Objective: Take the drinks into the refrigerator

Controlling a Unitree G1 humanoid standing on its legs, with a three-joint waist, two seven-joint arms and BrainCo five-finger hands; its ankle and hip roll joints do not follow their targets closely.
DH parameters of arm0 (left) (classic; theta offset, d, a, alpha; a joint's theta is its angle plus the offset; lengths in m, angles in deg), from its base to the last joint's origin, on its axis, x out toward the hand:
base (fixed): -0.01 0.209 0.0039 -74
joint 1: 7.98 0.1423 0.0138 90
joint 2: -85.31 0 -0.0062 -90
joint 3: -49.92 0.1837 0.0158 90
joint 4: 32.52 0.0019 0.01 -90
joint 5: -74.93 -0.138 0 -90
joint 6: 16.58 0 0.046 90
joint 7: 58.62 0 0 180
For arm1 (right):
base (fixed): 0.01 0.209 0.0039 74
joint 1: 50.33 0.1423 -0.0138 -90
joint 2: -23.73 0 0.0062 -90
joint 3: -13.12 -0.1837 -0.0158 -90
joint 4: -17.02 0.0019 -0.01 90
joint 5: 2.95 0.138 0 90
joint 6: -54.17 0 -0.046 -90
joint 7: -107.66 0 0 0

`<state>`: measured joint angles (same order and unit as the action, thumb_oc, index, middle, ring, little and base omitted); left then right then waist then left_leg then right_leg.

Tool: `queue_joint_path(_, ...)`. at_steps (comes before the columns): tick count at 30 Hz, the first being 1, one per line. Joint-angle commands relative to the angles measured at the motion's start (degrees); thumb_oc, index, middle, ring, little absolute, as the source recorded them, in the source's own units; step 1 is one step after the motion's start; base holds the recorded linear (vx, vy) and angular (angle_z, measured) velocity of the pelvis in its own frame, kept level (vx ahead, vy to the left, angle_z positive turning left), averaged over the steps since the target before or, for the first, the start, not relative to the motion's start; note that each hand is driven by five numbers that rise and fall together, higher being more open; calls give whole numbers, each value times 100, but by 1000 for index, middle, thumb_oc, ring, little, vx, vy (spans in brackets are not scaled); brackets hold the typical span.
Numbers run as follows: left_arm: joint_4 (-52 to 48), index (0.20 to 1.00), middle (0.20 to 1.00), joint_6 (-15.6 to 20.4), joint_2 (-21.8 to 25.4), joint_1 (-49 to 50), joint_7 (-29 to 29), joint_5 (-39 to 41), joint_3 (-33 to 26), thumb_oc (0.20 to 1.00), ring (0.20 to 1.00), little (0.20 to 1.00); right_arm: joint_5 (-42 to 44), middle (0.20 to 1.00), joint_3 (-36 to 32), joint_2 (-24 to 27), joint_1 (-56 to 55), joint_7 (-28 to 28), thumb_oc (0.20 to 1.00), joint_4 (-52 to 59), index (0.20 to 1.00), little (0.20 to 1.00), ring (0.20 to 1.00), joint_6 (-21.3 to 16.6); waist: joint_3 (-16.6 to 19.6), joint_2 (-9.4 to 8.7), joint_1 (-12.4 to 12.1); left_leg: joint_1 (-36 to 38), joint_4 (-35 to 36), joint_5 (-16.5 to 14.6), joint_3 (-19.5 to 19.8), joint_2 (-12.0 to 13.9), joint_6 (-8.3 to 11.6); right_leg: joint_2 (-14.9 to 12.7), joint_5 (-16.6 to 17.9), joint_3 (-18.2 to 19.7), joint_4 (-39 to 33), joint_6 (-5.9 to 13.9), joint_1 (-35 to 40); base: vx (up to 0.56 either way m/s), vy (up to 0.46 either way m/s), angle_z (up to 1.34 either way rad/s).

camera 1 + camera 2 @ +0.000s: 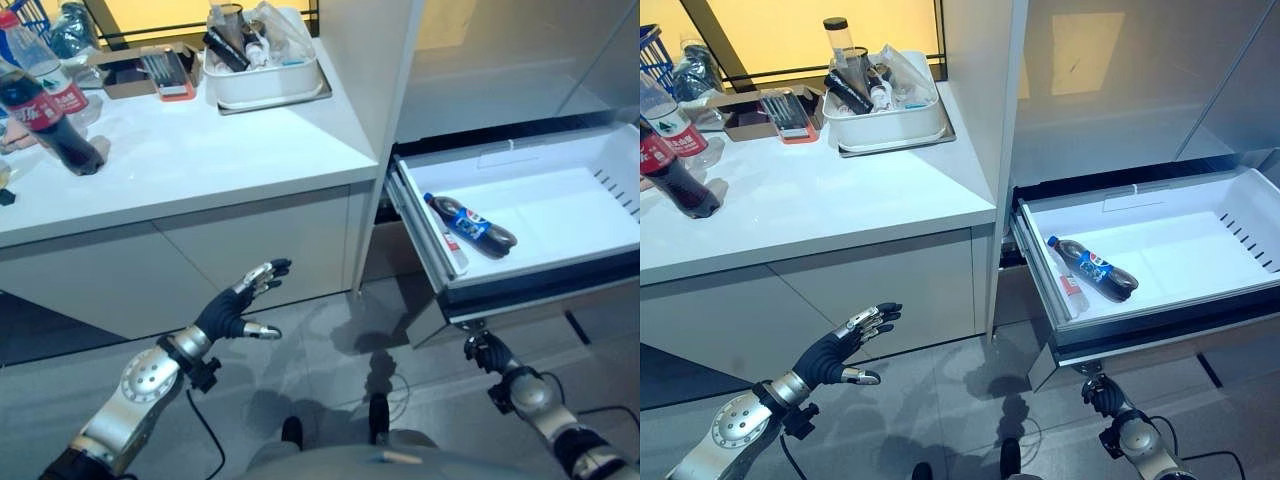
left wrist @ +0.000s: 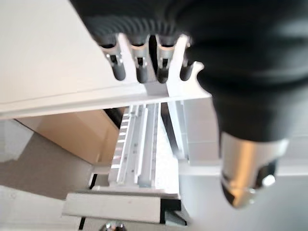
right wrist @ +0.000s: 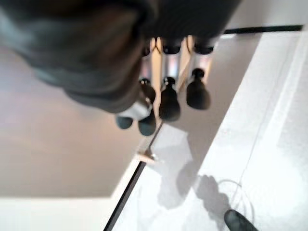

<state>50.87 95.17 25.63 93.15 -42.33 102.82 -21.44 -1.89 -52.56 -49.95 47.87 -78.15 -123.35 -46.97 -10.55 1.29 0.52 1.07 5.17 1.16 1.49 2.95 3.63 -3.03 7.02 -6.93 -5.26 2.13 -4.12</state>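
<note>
A dark cola bottle with a blue label (image 1: 470, 225) lies on its side in the open white refrigerator drawer (image 1: 545, 270), near its left wall. On the white counter (image 1: 200, 150) at the far left stand a dark cola bottle with a red label (image 1: 50, 120) and a clear water bottle (image 1: 42, 60) behind it. My left hand (image 1: 240, 305) hangs low in front of the counter's cabinet doors, fingers straight, empty. My right hand (image 1: 485, 352) is below the drawer's front edge, fingers curled (image 3: 168, 98) with nothing in them.
A white basin (image 1: 265, 85) full of bottles and utensils sits at the counter's back right, with a small open box (image 1: 165, 70) beside it. A tall white panel (image 1: 375, 90) separates the counter from the refrigerator. Grey floor lies below.
</note>
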Motion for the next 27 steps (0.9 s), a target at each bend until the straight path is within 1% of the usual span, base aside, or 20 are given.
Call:
queue_joint_path(1, -616, 1000, 1000, 232, 333, -328, -22, 221, -23, 1000, 1000, 1000, 39, 200, 64, 31, 1496, -208, 200, 232, 200, 200, 200, -312, -200, -209, -285, -93, -29, -72, 351, -516, -430, -92, -673, -267, 895, 263, -145, -72, -3, 24)
queue_joint_path(2, -623, 1000, 1000, 205, 377, -368, -29, 256, -13, 1000, 1000, 1000, 69, 200, 116, 37, 1775, -275, 200, 349, 200, 200, 200, -294, -279, -216, -335, -193, -41, -16, 423, -529, -430, -111, -646, -344, 908, 267, -208, -72, -3, 19)
queue_joint_path(3, -623, 1000, 1000, 204, 377, -370, -29, 257, -17, 1000, 1000, 1000, 70, 200, 117, 37, 1783, -275, 200, 349, 200, 200, 200, -291, -280, -217, -327, -201, -43, -14, 429, -531, -430, -113, -647, -349, 911, 267, -214, -76, -6, 25)
queue_joint_path(5, -658, 1000, 1000, 196, 425, -386, -47, 295, -32, 1000, 1000, 1000, 122, 200, 154, 43, 1989, -320, 200, 399, 200, 200, 200, -275, -338, -235, -388, -322, -58, 41, 516, -548, -433, -137, -619, -424, 909, 264, -284, -46, -15, 23)
queue_joint_path(7, -680, 1000, 1000, 144, 492, -376, -58, 369, -53, 1000, 1000, 1000, 155, 200, 185, 86, 2267, -392, 200, 367, 200, 200, 200, -221, -365, -270, -512, -459, -70, 94, 665, -580, -437, -167, -609, -567, 863, 265, -295, -15, -24, 33)
queue_joint_path(8, -685, 1000, 1000, 140, 494, -371, -58, 371, -61, 1000, 1000, 1000, 156, 200, 188, 83, 2275, -392, 200, 363, 200, 200, 200, -222, -364, -273, -495, -467, -72, 97, 679, -583, -437, -171, -610, -581, 861, 265, -296, -7, -23, 44)
queue_joint_path(10, -706, 1000, 1000, 128, 562, -355, -67, 385, -93, 1000, 1000, 1000, 148, 200, 186, 131, 2459, -467, 200, 264, 200, 200, 200, -195, -403, -292, -591, -546, -83, 132, 780, -604, -433, -186, -631, -680, 872, 260, -312, -16, -28, 27)
queue_joint_path(11, -751, 1000, 1000, 128, 633, -343, -79, 404, -130, 1000, 1000, 1000, 201, 200, 153, 163, 2603, -532, 200, 117, 200, 200, 200, -181, -443, -314, -688, -620, -84, 169, 908, -626, -424, -212, -663, -797, 903, 253, -342, -17, -40, 20)
queue_joint_path(13, -767, 1000, 1000, 122, 658, -353, -91, 413, -141, 1000, 1000, 1000, 211, 200, 139, 165, 2693, -571, 200, -1, 200, 200, 200, -172, -447, -322, -704, -661, -79, 185, 979, -646, -424, -230, -681, -870, 923, 249, -359, -5, -23, 39)
queue_joint_path(17, -750, 1000, 1000, 131, 718, -374, -152, 423, -182, 1000, 1000, 1000, 314, 200, 71, 222, 2910, -662, 200, -200, 200, 200, 200, -152, -513, -294, -839, -726, -76, 208, 1176, -661, -411, -271, -818, -1059, 1107, 222, -405, 7, -21, 36)
queue_joint_path(18, -760, 1000, 1000, 140, 768, -386, -188, 430, -214, 1000, 1000, 1000, 330, 200, 79, 276, 3038, -702, 200, -278, 200, 200, 200, -151, -563, -270, -907, -767, -73, 242, 1268, -664, -399, -295, -875, -1134, 1238, 204, -475, -12, -25, 39)
queue_joint_path(25, -770, 1000, 1000, 143, 828, -485, -266, 392, -163, 1000, 1000, 1000, 462, 200, 82, 371, 3520, -811, 200, -803, 200, 200, 200, -136, -666, -180, -1034, -916, -66, 333, 1521, -693, -357, -367, -1045, -1388, 1536, 157, -653, -22, -22, 33)
queue_joint_path(27, -795, 1000, 1000, 149, 861, -477, -277, 393, -140, 1000, 1000, 1000, 496, 200, 146, 405, 3871, -850, 200, -1003, 200, 200, 200, -104, -678, -146, -1076, -945, -68, 353, 1570, -698, -351, -360, -1063, -1427, 1543, 151, -668, -12, -5, 28)
